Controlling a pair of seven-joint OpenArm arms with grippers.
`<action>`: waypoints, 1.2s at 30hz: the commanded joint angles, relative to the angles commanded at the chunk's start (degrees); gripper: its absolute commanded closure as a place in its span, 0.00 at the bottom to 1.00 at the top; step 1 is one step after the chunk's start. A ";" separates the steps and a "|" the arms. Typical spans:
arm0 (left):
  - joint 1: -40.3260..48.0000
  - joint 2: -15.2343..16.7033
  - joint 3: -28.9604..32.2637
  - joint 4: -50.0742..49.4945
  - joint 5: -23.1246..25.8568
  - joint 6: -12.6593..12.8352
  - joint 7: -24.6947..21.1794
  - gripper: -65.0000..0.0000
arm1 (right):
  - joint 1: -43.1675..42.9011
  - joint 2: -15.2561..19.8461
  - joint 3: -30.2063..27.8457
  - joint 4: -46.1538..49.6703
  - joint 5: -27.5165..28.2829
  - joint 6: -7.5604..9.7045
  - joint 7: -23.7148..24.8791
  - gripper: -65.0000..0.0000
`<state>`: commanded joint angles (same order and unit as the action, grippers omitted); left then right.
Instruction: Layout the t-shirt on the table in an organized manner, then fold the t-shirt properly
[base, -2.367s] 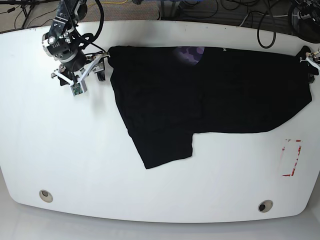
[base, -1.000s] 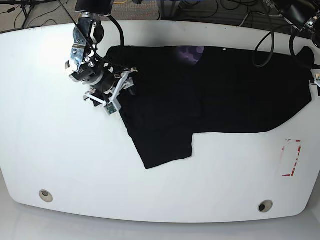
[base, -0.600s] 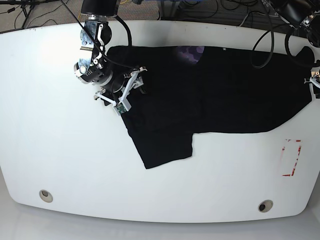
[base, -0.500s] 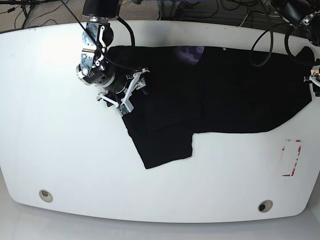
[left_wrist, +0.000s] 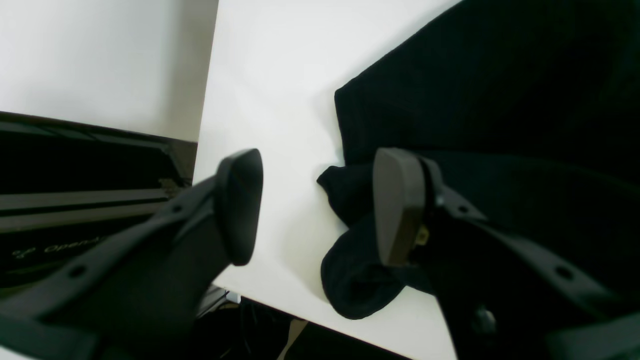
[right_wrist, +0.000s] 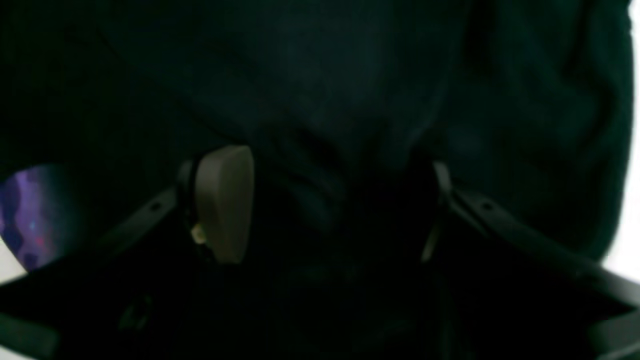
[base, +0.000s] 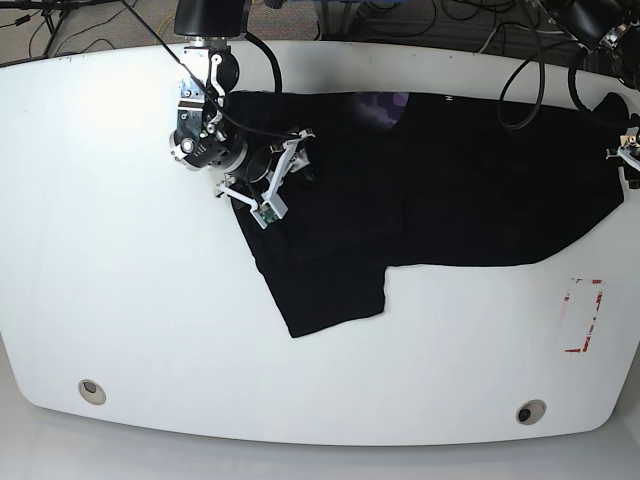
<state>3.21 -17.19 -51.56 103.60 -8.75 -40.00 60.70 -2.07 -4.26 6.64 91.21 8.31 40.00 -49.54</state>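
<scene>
The t-shirt (base: 440, 190) lay spread across the upper half of the table (base: 130, 320) in the base view, reaching from the upper middle left to the right edge. One flap hung lower, toward the centre of the frame, and a purple-blue patch (base: 380, 108) showed at the shirt's top edge.

The right gripper (base: 283, 180) sat in the upper left of the base view, over the shirt's left part. In the right wrist view, its jaws stood apart with dark cloth (right_wrist: 350, 125) filling nearly the whole frame between and beyond them. One pale pad (right_wrist: 225, 200) showed clearly at centre left; the other was lost in shadow. Whether the pads touched the cloth could not be told. The purple patch (right_wrist: 30, 215) appeared at the left edge of that view.

The left gripper (left_wrist: 315, 205) was at the far right edge of the base view (base: 625, 155), by the shirt's right end. In the left wrist view, its jaws were wide open. One finger (left_wrist: 240, 200) stood over bare white table (left_wrist: 270, 75) and the other (left_wrist: 397, 205) over the shirt (left_wrist: 500, 100). A bunched lump of black cloth (left_wrist: 355, 270) lay between the jaws near the table's edge, ungripped.

Red tape marks (base: 582, 315) lay at the lower right of the base view, with two grommet holes (base: 92, 390) near the bottom edge.
</scene>
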 joint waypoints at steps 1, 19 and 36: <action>0.00 0.00 0.00 0.00 0.00 0.00 0.00 0.49 | 0.00 0.00 0.00 -0.09 0.00 0.00 0.44 0.37; -0.35 0.00 0.09 -3.69 0.00 0.00 0.00 0.49 | -0.44 -0.09 -0.26 3.60 -0.09 0.00 0.97 0.99; -0.44 0.18 4.13 -13.80 -0.26 0.00 0.00 0.48 | -3.87 1.05 0.00 19.60 -0.18 0.00 -5.10 1.00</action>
<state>2.77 -17.01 -47.43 89.80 -9.01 -40.00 60.70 -5.93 -3.21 6.64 110.81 8.13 40.00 -54.64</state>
